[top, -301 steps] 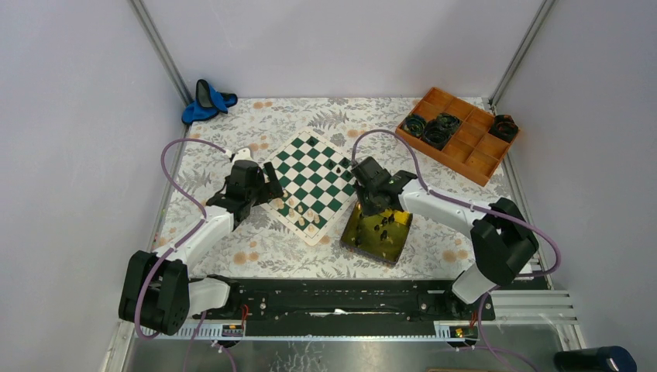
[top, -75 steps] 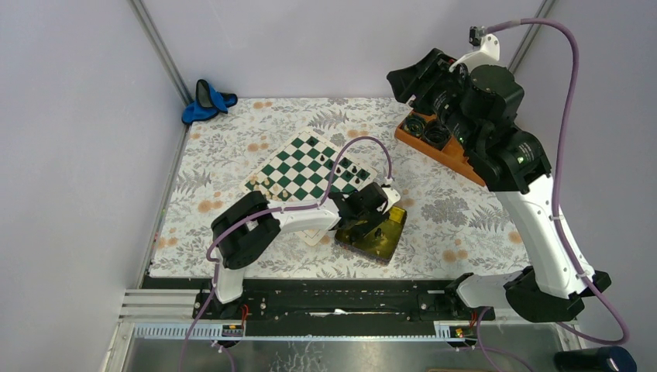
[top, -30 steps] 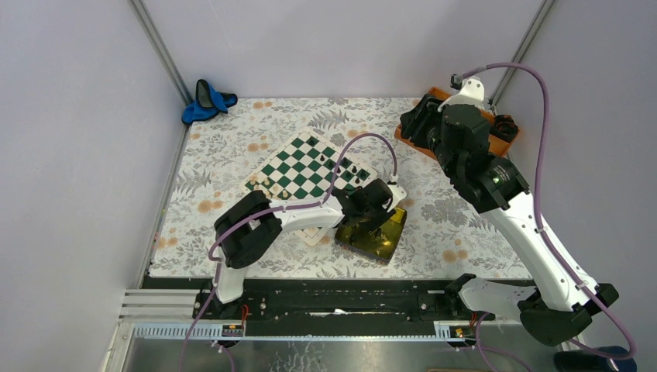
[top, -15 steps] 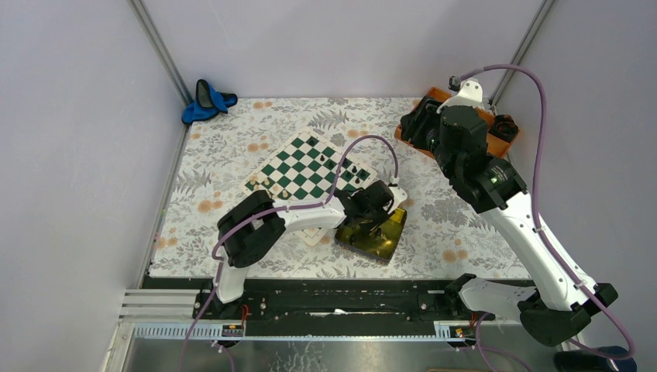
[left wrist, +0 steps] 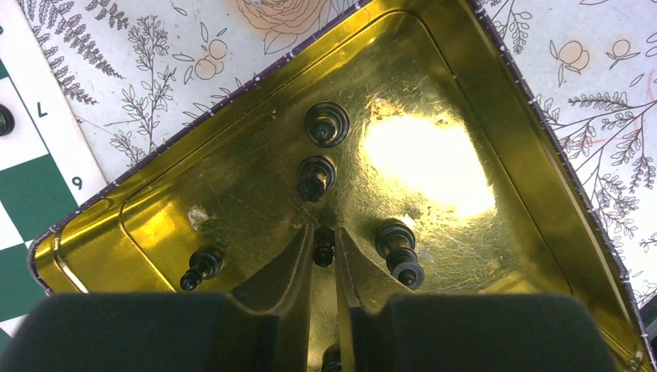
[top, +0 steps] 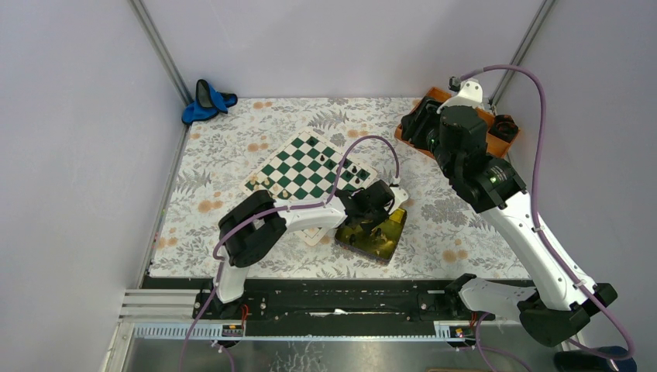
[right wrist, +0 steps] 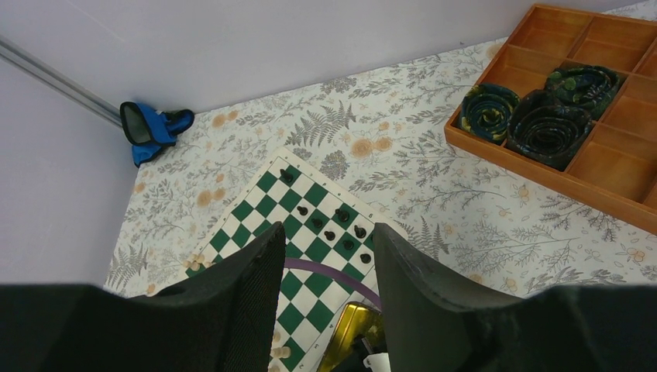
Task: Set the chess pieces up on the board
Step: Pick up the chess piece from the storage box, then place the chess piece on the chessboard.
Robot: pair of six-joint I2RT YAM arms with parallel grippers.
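**A:** Nearest the bases, the left gripper [left wrist: 323, 232] is down inside the gold tin tray [left wrist: 248, 194]. Its jaws are drawn almost together, and one small black piece [left wrist: 323, 254] is nipped between the tips. I read it as a pinch, with the piece low against the tin floor.

**B:** Noted. So the step in hand is picking a black piece out of the tin. Any neighbours?

**A:** Four more black ones [left wrist: 315, 177] stand in the tin. The closest is just beside the right-hand finger. Something dark also sits under the fingers at the frame's bottom edge, too hidden to name.

**B:** My judgement on the next move is a straight lift. It has to clear that neighbour and the tin wall before any sideways travel. Then the piece goes to the board [top: 306, 174].

**A:** The board lies just beyond the tin. I cannot tell whether the two touch, because the arm covers the gap. On it, the black chess pieces [right wrist: 329, 235] are clustered toward the side nearest the tin. A few cream ones [right wrist: 197, 263] sit on the opposite edge. Many squares are bare, so I judge the setup partway done.

**B:** And farthest out?

**A:** The right gripper [right wrist: 327, 232] hangs high at the far right, by the orange tray [right wrist: 612, 174]. Its jaws are spread with nothing between them.
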